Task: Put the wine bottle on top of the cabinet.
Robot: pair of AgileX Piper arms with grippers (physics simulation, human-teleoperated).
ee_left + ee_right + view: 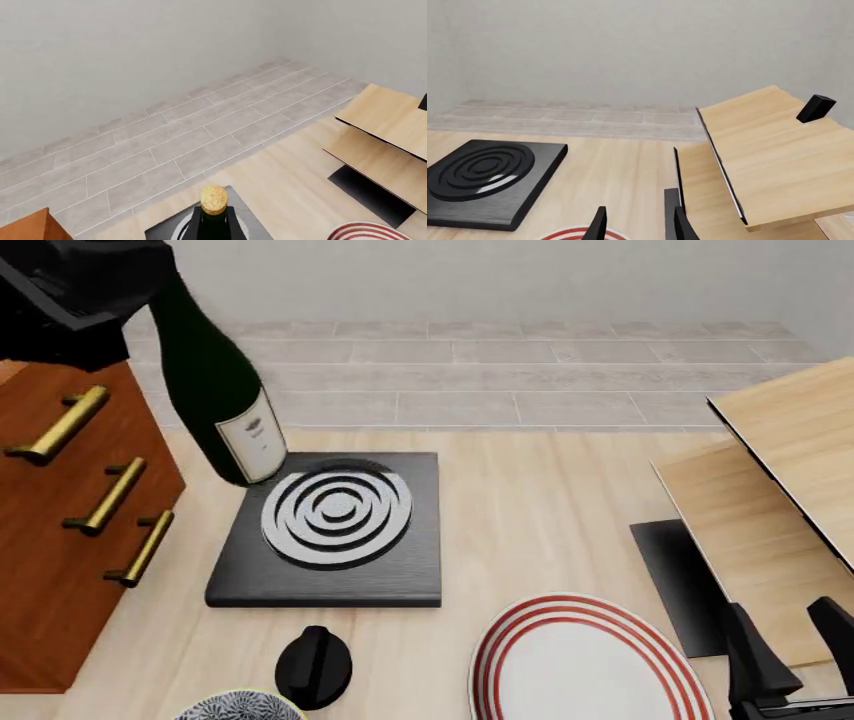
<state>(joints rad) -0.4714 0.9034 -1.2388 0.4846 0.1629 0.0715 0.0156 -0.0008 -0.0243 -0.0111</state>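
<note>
The tabletop carries everything, and the cabinet stands at its left edge, drawer fronts and three brass handles facing inward. Its top runs out of the front view at the upper left, so how much landing room it offers cannot be told from here.

Pale wood panels slope across the right side, well apart from the work. A black burner with grey rings lies just beside the cabinet. A red-striped plate and a small black knob sit nearer the arms, out of the path.

The bottle hangs in the air, tilted, its base above the burner's far left corner and its neck leaning up toward the cabinet. It looks lifted clear so that it can swing sideways over the cabinet's edge without striking the drawer fronts.

The left tool is the dark mass at the bottle's neck, clenched on it from above; the left wrist view looks down past the cork. A grip that high lets the base go down first onto the top.

The right tool waits low at the right, fingers parted and grasping nothing, clear of the carry.
</note>
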